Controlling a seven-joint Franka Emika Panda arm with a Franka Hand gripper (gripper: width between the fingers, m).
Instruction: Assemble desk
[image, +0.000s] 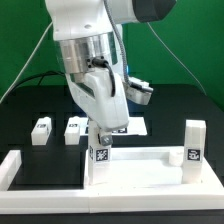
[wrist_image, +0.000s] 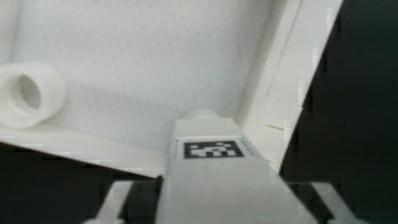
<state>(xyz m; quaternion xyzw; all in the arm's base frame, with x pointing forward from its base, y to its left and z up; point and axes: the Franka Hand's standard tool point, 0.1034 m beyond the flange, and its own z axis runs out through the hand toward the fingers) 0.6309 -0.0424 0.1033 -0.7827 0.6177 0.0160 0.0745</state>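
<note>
Nearest, a white border bar (image: 120, 203) ran along the front, ahead of the gripper (image: 103, 140). Next, the desk top (image: 145, 170) lay flat just below it. One tagged leg (image: 100, 160) stood upright directly under it, the fingers (wrist_image: 132, 203) flanking the leg on both sides, pinching it. A second leg (image: 193, 150) stood at the top's other end, well aside. Beyond, the near loose leg (image: 73, 130) and far loose leg (image: 41, 130) lay on the black table (image: 25, 145). The marker board (image: 134, 127) was behind the gripper.
</note>
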